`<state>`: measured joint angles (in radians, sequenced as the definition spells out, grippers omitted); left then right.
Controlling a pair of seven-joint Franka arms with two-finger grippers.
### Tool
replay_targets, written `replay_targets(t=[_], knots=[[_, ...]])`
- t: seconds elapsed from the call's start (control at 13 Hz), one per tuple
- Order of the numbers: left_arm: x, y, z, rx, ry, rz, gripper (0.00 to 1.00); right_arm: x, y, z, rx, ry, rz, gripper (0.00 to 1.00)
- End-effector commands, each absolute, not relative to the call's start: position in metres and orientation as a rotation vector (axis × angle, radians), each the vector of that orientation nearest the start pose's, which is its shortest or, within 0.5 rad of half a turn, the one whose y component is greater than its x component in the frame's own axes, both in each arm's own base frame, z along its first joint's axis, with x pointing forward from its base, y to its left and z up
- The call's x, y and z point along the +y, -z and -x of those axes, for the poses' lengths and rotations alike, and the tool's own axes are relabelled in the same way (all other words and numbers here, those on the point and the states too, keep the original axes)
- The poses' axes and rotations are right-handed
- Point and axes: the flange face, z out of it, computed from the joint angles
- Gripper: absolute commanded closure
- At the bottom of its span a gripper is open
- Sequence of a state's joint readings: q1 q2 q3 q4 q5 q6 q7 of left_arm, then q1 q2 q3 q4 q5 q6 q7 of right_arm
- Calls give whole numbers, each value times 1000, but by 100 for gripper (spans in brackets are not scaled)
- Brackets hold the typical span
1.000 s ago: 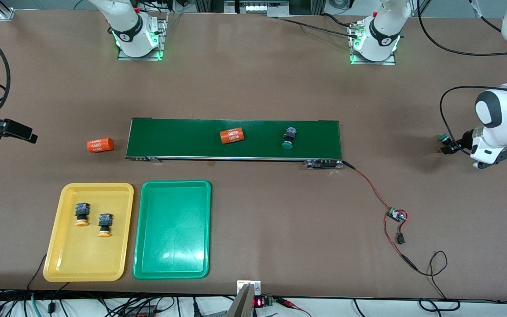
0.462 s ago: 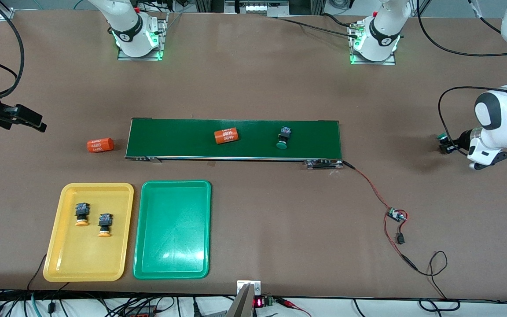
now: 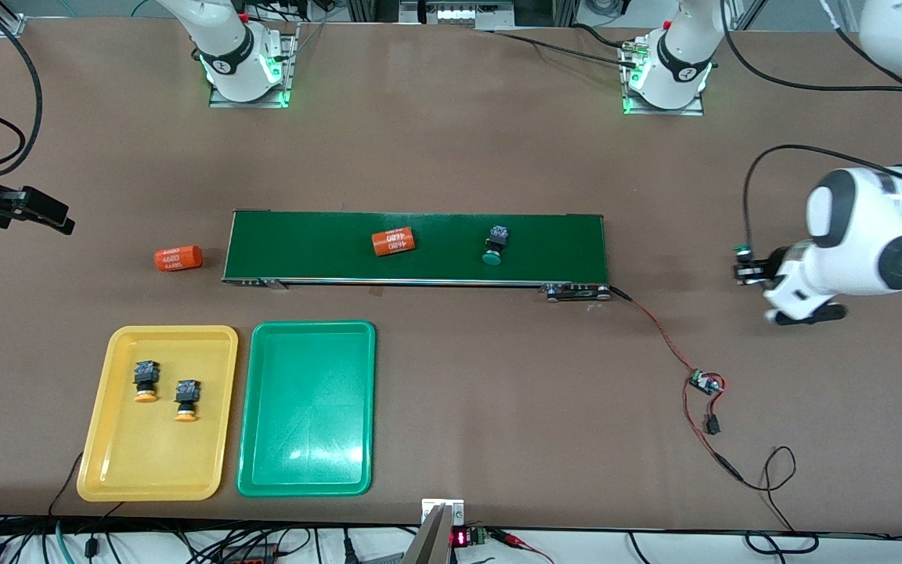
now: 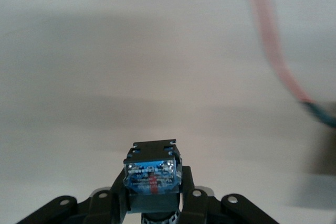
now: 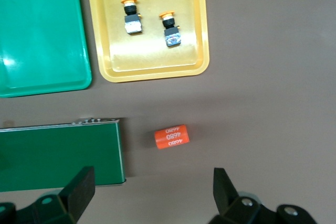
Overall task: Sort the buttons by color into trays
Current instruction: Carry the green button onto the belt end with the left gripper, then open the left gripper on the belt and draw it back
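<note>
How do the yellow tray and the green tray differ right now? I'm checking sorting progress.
The yellow tray holds two orange-capped buttons; the green tray holds nothing. The yellow tray lies toward the right arm's end of the table, with the green tray beside it, closer to the table's middle. Both are shallow rectangles with rounded corners, alike in size, nearer the front camera than the conveyor belt.

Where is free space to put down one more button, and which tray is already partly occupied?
The green tray holds nothing, so its whole floor is free. The yellow tray beside it has two orange buttons in the half nearer the conveyor belt; its half nearer the front camera is bare.
</note>
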<state>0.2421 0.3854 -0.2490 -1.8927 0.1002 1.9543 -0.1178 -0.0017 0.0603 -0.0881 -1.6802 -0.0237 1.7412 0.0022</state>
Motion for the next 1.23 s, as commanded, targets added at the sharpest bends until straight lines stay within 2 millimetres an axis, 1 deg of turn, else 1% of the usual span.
replay_targets(t=[0.0,0.08,0.15,0.23,0.31,0.38,0.46,0.54,0.62,0.69,0.77,0.85,0.92,1.0,1.08,1.15], knots=[[-78,-299,-590,86,-495,3103,79,-55,-540,-580,146,-51,3185,0],[-120,-303,-583,100,-502,3133,79,-57,-524,-582,150,-108,3186,0],[-155,-304,-576,77,-525,3169,79,-51,-515,-580,141,-187,3183,0],[-189,-304,-566,87,-555,3200,79,-41,-514,-576,143,-245,3180,0],[-219,-303,-557,142,-556,3221,79,-41,-522,-577,151,-224,3180,0],[-243,-297,-545,208,-559,3227,79,-45,-536,-578,144,-190,3174,0],[-253,-287,-540,219,-566,3231,79,-52,-550,-568,166,-230,3165,0],[-259,-278,-538,222,-556,3240,79,-56,-570,-567,183,-189,3162,0],[-269,-270,-532,245,-531,3250,79,-53,-591,-572,165,-115,3181,0],[-272,-264,-529,245,-504,3265,78,-47,-586,-574,148,-143,3183,0],[-273,-254,-529,239,-489,3276,77,-36,-565,-583,125,-204,3165,0],[-275,-251,-530,237,-480,3283,76,-23,-545,-592,136,-243,3112,0],[-275,-252,-529,228,-478,3283,74,-6,-536,-599,123,-253,3073,0],[-276,-252,-529,213,-480,3282,50,-6,-525,-604,143,-276,3064,0],[-276,-254,-529,211,-479,3280,0,-6,-524,-606,151,-267,3060,0],[-277,-261,-531,217,-460,3285,0,-4,-526,-607,147,-241,3062,0]])
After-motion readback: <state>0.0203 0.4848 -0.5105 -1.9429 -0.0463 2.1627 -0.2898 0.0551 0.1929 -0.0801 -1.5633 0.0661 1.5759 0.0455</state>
